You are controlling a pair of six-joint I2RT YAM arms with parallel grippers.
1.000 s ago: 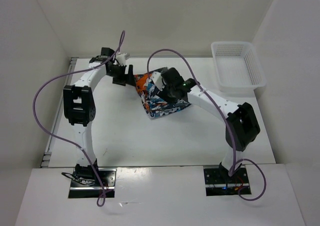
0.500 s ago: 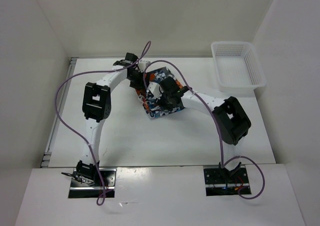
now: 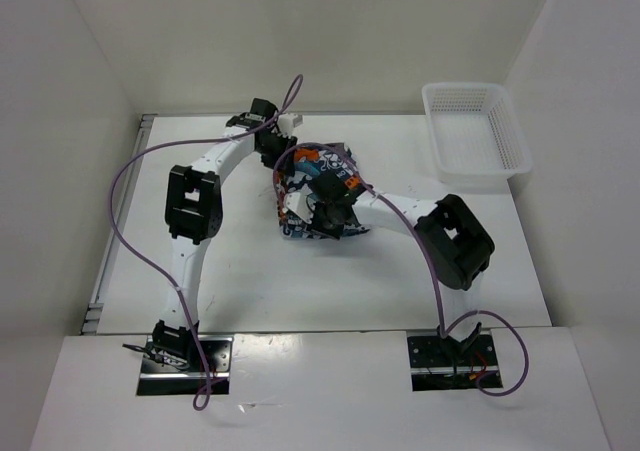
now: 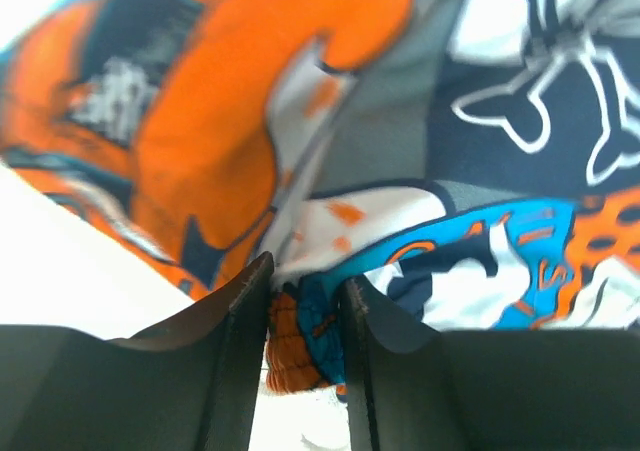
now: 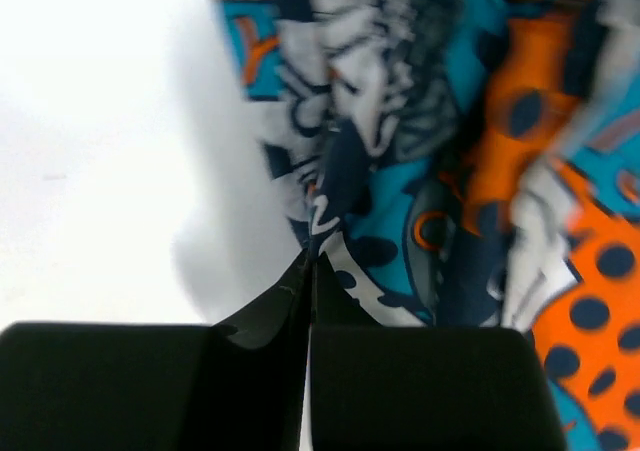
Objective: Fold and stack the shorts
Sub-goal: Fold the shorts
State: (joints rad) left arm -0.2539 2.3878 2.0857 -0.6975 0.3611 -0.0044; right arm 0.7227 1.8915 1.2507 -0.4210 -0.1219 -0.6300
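White table (image 3: 230,261), white walls all round, and your one pair of printed shorts (image 3: 312,159) sits in a loose heap just above the middle of the overhead frame, well apart from the white mesh basket (image 3: 433,131) at upper right; no flat panel, no straight fold line, no stack anywhere you can point to, so by my reading you're at the very start of the fold; both arms have their heads down on the cloth, left at the heap's upper-left edge, right on its lower middle; your left gripper (image 4: 305,281) has a bunched ridge of orange-and-teal fabric pinched between its dark fingers (image 4: 235,351), a real grasp on the shorts; your right gripper (image 5: 308,261) has its jaws pressed tight together, tips right at a dark-and-teal edge of the print; whether any layer is caught in there, you can't tell from the wrist view; what's left, as I judge it: spread the shorts flat, fold them, then place them as the stack.
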